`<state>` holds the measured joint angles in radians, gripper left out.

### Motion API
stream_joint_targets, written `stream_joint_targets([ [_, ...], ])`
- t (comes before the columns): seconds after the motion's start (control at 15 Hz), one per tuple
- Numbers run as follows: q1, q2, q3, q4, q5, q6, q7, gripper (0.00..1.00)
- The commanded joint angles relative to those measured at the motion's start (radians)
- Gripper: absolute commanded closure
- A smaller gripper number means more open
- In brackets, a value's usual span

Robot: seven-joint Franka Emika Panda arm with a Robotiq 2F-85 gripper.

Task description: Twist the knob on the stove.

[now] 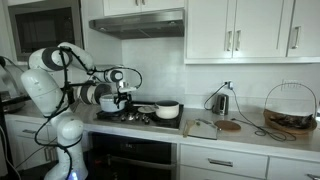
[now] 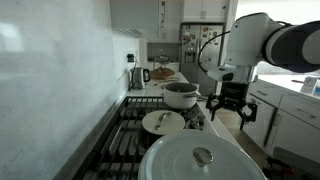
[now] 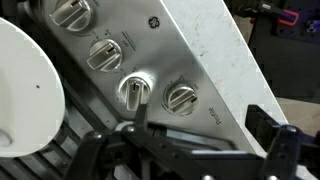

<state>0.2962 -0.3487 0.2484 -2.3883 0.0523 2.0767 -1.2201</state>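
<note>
The stove (image 1: 140, 119) is a black gas cooktop with dark grates (image 2: 122, 145) and pots on it. In the wrist view its steel control strip (image 3: 165, 45) carries a row of round silver knobs, including one knob (image 3: 133, 90) by my left fingertip and another knob (image 3: 181, 98) beside it. My gripper (image 3: 205, 138) is open and empty, hovering well above the strip. Nothing is between the fingers. It hangs over the stove's front edge in both exterior views (image 1: 123, 99) (image 2: 229, 100).
A white pot (image 2: 180, 95), a small lidded pan (image 2: 163, 122) and a large white lid (image 2: 200, 160) sit on the burners. A white rim (image 3: 25, 85) is close to the left of the knobs. A kettle (image 1: 221, 102) and a wire basket (image 1: 290, 108) stand on the counter.
</note>
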Motion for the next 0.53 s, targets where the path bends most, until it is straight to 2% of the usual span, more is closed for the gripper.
stream_joint_targets([
  [0.0,0.017,-0.024,-0.004,-0.056,-0.039,0.112,0.083,0.00],
  [0.47,0.010,0.066,0.002,-0.032,-0.132,0.216,0.193,0.00],
])
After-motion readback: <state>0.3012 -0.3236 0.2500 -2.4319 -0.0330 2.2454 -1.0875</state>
